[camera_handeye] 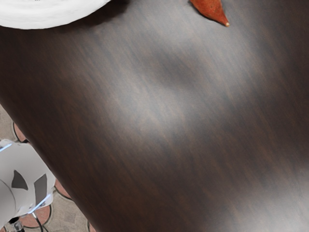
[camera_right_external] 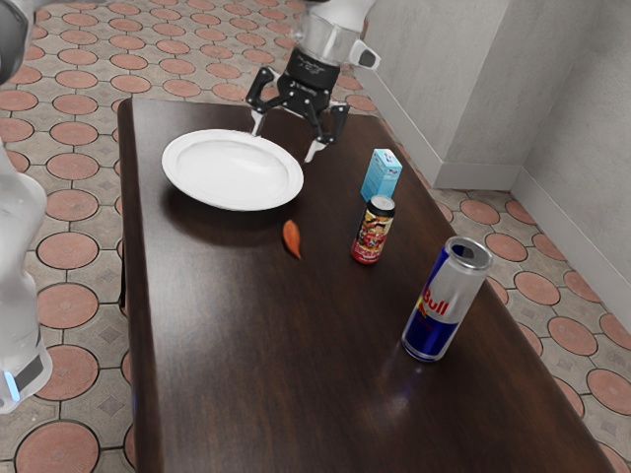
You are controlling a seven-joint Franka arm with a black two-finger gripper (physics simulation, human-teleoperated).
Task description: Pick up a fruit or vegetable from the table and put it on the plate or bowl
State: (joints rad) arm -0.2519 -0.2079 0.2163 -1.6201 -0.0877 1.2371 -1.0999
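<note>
Currently seeing gripper (camera_right_external: 285,139) spread wide, empty, above plate (camera_right_external: 212,168) rim at 2 o'clock, orange vegetable (camera_right_external: 292,238) off plate at 5 o'clock.

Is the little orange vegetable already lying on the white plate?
No, the orange vegetable lies on the dark table, just off the rim of the white plate.

Black pincer (camera_right_external: 286,138), pale fingertips (camera_right_external: 314,153); silver-grey wrist collar (camera_right_external: 330,39). White arm shell (camera_right_external: 20,256) at 9 o'clock, blue light strip (camera_right_external: 10,382) at 8 o'clock.
</note>
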